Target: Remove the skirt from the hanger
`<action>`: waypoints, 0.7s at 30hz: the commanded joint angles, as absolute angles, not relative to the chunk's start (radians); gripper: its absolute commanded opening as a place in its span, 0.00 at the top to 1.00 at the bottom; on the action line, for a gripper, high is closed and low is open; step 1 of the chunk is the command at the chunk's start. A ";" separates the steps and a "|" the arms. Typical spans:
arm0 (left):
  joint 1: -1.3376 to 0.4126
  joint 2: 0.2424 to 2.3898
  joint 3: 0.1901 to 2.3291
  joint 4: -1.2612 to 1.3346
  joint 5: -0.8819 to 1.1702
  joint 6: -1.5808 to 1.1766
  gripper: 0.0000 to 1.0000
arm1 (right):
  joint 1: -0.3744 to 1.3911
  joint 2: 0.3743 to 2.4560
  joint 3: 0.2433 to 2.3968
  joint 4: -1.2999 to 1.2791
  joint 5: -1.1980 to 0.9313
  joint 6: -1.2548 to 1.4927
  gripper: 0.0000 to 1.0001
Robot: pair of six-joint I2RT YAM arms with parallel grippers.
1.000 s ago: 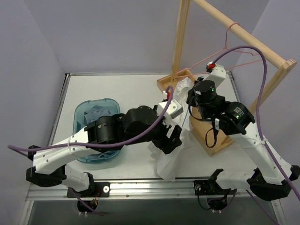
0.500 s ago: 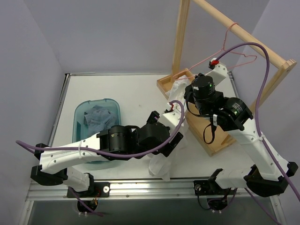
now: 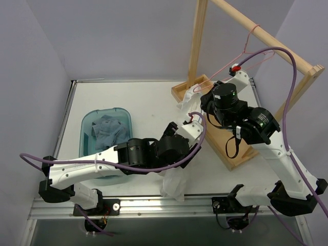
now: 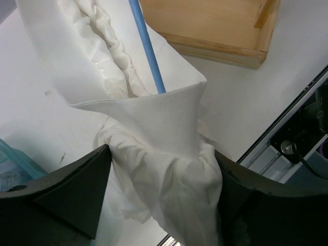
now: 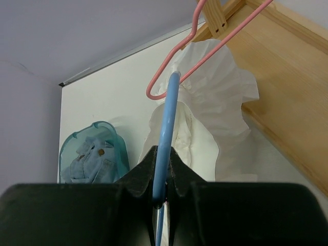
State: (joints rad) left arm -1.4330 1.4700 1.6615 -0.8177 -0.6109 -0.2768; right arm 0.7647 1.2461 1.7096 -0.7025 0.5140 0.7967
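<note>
Left wrist view, left hand (image 4: 160, 192) open around skirt (image 4: 154, 115), right hand (image 5: 162, 171) pinching hanger (image 5: 168, 110)

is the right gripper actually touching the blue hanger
Touching. In the right wrist view the right gripper is shut on the hanger, with the blue wire pinched at its tips and no gap.

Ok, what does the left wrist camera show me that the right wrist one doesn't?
Only the left wrist view shows the left gripper open around bunched skirt fabric, plus the table's front rail. Only the right wrist view shows the right gripper shut on the blue hanger, and the pink hanger. Both show the skirt, the blue hanger and the wooden stand.
</note>
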 commanded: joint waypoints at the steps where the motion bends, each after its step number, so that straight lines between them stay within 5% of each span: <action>1: -1.417 1.439 1.628 -0.730 -0.560 -0.264 0.26 | 0.761 1.219 1.744 -0.637 0.473 0.818 1.00; 3: -1.402 1.431 1.615 -0.718 -0.543 -0.262 0.38 | 0.759 1.224 1.750 -0.638 0.462 0.812 1.00; 4: -1.396 1.427 1.614 -0.718 -0.538 -0.264 0.55 | 0.759 1.226 1.752 -0.638 0.457 0.804 1.00; 8: -1.342 1.401 1.606 -0.738 -0.433 -0.272 0.96 | 0.761 1.201 1.733 -0.620 0.428 0.766 1.00; 10: -1.315 1.371 1.589 -0.735 -0.376 -0.276 0.98 | 0.759 1.178 1.715 -0.611 0.404 0.726 0.99; 14: -1.246 1.300 1.562 -0.733 -0.246 -0.288 0.98 | 0.759 1.135 1.657 -0.584 0.344 0.623 0.54; 21: -1.175 1.240 1.574 -0.753 -0.078 -0.310 0.98 | 0.759 1.076 1.577 -0.508 0.244 0.462 0.47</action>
State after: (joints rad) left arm -1.1866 1.2911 1.5455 -0.8116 -0.1825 -0.2916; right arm 0.7544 1.1053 1.6192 -0.5865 0.3035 0.5568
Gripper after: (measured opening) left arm 0.087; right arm 0.533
